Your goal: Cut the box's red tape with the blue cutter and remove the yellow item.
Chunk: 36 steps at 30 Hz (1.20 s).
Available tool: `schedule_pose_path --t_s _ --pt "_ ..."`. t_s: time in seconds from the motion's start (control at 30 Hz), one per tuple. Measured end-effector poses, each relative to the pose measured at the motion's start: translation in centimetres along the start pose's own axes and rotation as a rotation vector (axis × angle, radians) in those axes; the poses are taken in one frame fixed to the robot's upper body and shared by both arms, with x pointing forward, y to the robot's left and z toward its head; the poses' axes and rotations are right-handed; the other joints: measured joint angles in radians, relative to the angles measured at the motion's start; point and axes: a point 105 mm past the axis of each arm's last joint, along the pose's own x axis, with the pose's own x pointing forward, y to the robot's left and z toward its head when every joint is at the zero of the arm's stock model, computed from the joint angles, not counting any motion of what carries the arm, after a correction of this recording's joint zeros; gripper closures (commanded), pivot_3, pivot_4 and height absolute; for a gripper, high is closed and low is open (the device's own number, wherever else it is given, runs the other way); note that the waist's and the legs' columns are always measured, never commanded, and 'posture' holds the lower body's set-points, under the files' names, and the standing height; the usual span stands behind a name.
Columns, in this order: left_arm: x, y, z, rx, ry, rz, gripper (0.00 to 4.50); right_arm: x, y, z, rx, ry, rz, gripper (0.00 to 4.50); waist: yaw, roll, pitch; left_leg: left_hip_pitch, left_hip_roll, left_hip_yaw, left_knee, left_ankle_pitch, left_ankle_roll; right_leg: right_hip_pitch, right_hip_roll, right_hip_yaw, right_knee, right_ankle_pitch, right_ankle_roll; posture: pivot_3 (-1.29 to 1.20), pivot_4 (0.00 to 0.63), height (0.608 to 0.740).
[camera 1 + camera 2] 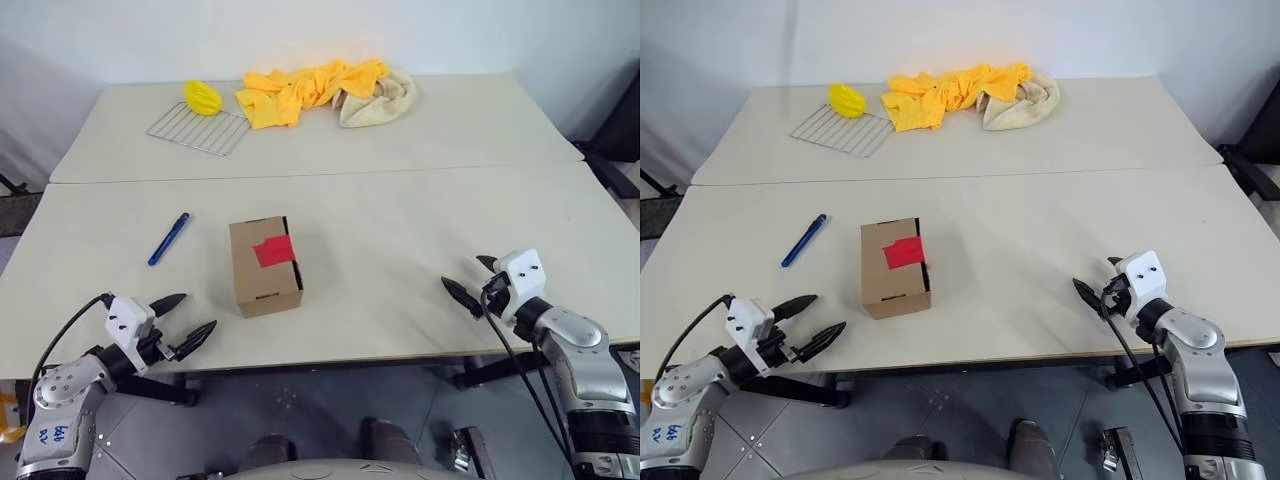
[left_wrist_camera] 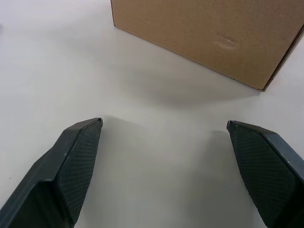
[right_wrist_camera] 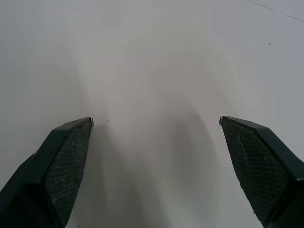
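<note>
**Sealed carton on the table, both grippers empty**

The box (image 1: 265, 267) is a small carton of plain brown cardboard with sharp edges and matte sides. It stands on the smooth, pale table (image 1: 400, 230), near the front edge. All places below are given from this box. On its top, the red tape (image 1: 273, 251) is a bright squarish patch stuck across the flap seam, and the flaps lie closed.

To the left of the box and a little behind it, apart from it, lies the blue cutter (image 1: 168, 239), a slim pen-shaped stick flat on the table.

Far behind the box, at the back of the table, are a thin wire rack (image 1: 198, 130) with a small glossy yellow item (image 1: 202, 97) at its rear corner, a crumpled yellow cloth (image 1: 305, 88) and a soft beige towel (image 1: 380, 100).

The left gripper (image 1: 182, 320) hovers in front and left of the box, near it but not touching. Its black fingers (image 2: 71, 166), with a fine grid texture, are spread wide and hold nothing. The right gripper (image 1: 474, 281) is well to the right of the box, also spread wide and empty.
</note>
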Motion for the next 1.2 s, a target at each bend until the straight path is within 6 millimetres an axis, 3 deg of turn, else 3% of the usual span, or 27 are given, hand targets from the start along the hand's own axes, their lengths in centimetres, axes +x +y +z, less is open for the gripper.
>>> schedule_pose_path --t_s 0.3,0.4,0.73,0.83,1.03,1.2 --pt "0.9 0.0 0.2 -0.007 0.027 0.058 0.05 0.4 0.3 0.5 -0.014 0.042 -0.006 0.0 0.004 0.002 0.001 0.0 0.0 0.0 0.001 0.0 0.0 0.0 0.0 0.0 0.001 0.0 0.0 0.0 0.15 0.74" --pt "1.4 -0.4 0.5 -0.006 0.021 0.028 0.58 0.9 0.7 1.3 -0.039 0.086 -0.002 0.0 0.004 0.003 0.001 0.0 0.0 0.0 0.001 0.0 0.0 0.0 0.0 0.0 0.001 0.0 0.0 0.0 0.15 0.74" --pt "4.6 0.0 1.8 -0.032 -0.021 0.005 3.7 3.6 6.1 4.1 0.038 0.095 0.231 3.4 0.002 0.003 0.001 -0.002 -0.001 0.0 0.001 0.0 0.0 -0.002 0.0 -0.001 0.0 0.0 0.0 0.0 0.15 0.74" --pt "5.6 -0.2 2.3 -0.04 -0.041 -0.023 4.5 5.4 8.8 5.6 0.047 0.072 0.329 4.48 0.002 0.003 0.001 -0.003 -0.001 0.0 0.002 0.0 0.0 -0.003 0.0 -0.001 0.001 0.0 0.0 0.0 0.15 0.74" --pt "7.4 -2.1 2.9 -0.036 -0.053 -0.158 4.5 8.8 11.6 8.6 0.049 0.041 0.432 4.48 0.004 0.003 0.001 -0.007 -0.002 0.0 0.004 0.0 0.0 -0.007 0.0 -0.001 0.003 0.0 0.0 0.0 0.15 0.74" --pt "9.9 -3.8 4.2 -0.03 -0.083 -0.296 4.5 11.1 14.2 11.6 0.034 0.013 0.522 4.48 0.003 0.003 0.001 -0.021 -0.003 0.002 0.016 0.0 -0.001 -0.016 0.0 -0.006 0.009 0.0 0.0 0.0 0.15 0.74"
